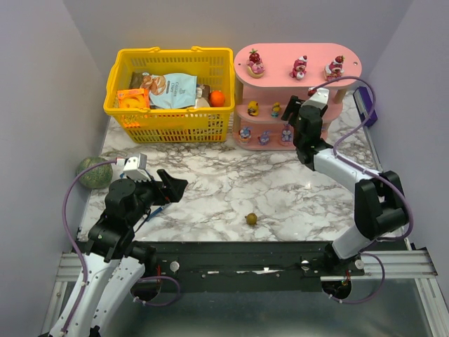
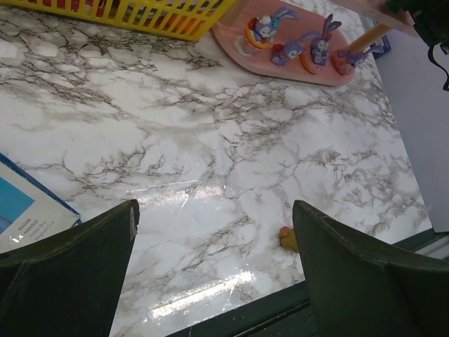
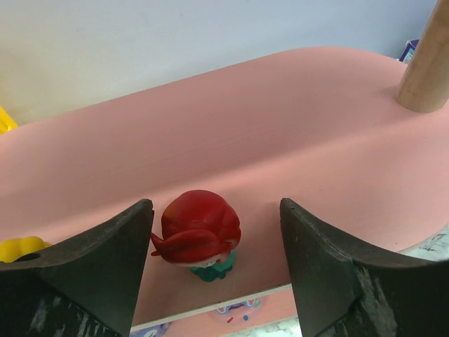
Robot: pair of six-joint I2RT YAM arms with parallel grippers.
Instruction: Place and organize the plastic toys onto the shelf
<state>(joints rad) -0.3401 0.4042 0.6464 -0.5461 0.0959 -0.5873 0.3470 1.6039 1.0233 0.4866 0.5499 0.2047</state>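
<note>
The pink shelf [image 1: 351,57] stands at the back right. Its top board carries three strawberry-topped toys [image 1: 299,67], its middle board yellow toys [image 1: 252,108], its bottom board purple bunny toys [image 1: 264,137]. My right gripper [image 1: 303,105] reaches into the middle tier. There its jaws [image 3: 214,232] stand open on either side of a red-headed toy with a green base [image 3: 201,232], which rests upright on the pink board [image 3: 280,126] untouched. My left gripper [image 1: 172,186] [image 2: 214,210] hangs open and empty over the marble table, near a small olive-yellow toy [image 1: 251,219] [image 2: 287,239].
A yellow basket [image 1: 168,126] of snack packets stands left of the shelf. A green speckled ball [image 1: 95,172] lies at the table's left edge, and a blue-and-white packet [image 2: 21,210] lies under my left arm. A wooden post [image 3: 428,63] rises at the board's right end.
</note>
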